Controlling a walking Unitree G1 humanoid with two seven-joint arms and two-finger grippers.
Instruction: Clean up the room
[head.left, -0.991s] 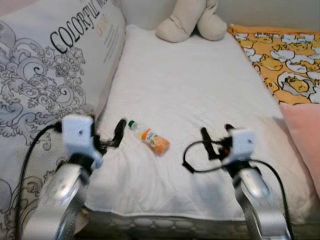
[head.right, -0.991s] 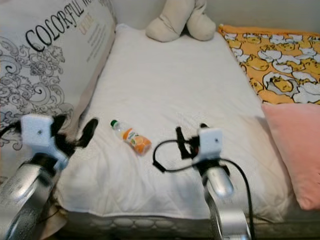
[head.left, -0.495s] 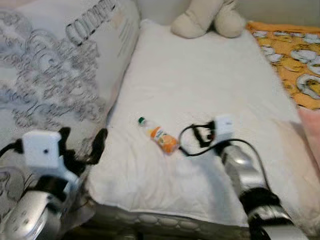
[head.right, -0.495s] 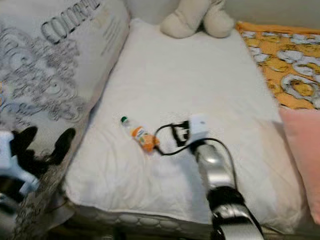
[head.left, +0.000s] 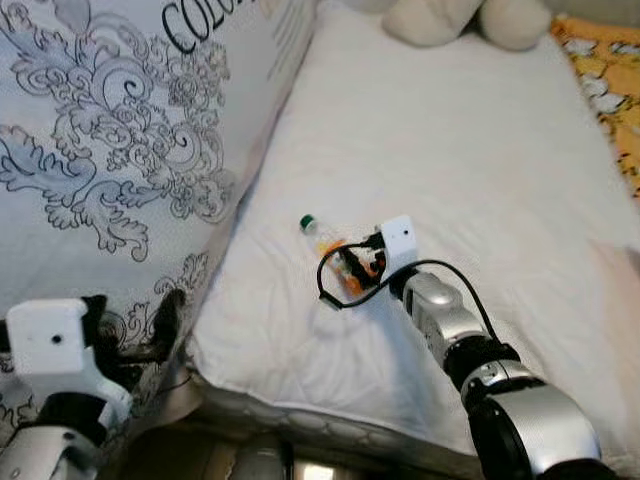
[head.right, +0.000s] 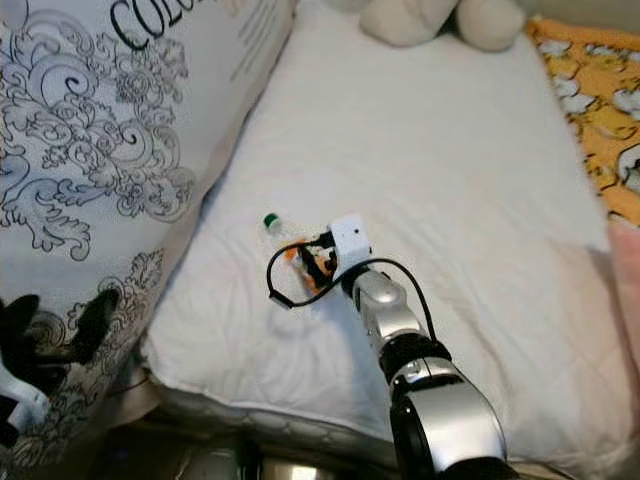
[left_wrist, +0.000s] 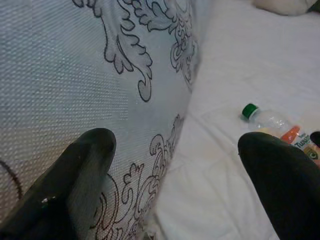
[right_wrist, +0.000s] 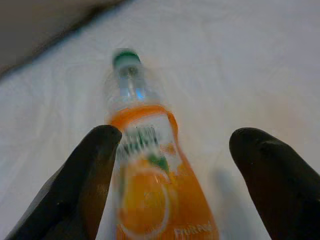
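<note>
White bedding covers the mattress (head.left: 480, 150) that fills most of the head views, with its quilted edge at the near side. On the far left a large pillow (head.left: 110, 150) with grey scrollwork and black lettering leans along the mattress's left edge. Low in the left corner the left gripper (head.left: 130, 325) hangs beside that pillow, its two black fingers (left_wrist: 75, 175) spread wide; in the left wrist view one finger lies against the patterned fabric and the other is over the white sheet. Near the middle of the mattress's front part, a bottle (head.left: 335, 250) lies on its side, green cap pointing toward the pillow and away from the robot, orange drink and label at the nearer end. The right gripper (head.left: 352, 265) reaches over it from the right, the silver arm stretched across the sheet with a black cable looping beside the wrist. Its fingers (right_wrist: 85, 185) are apart and straddle the bottle's orange lower part in the right wrist view, one on each side; contact cannot be told. At the back a beige plush toy (head.left: 450, 20) sits, and on the far right an orange patterned blanket (head.right: 590, 90) lies.
</note>
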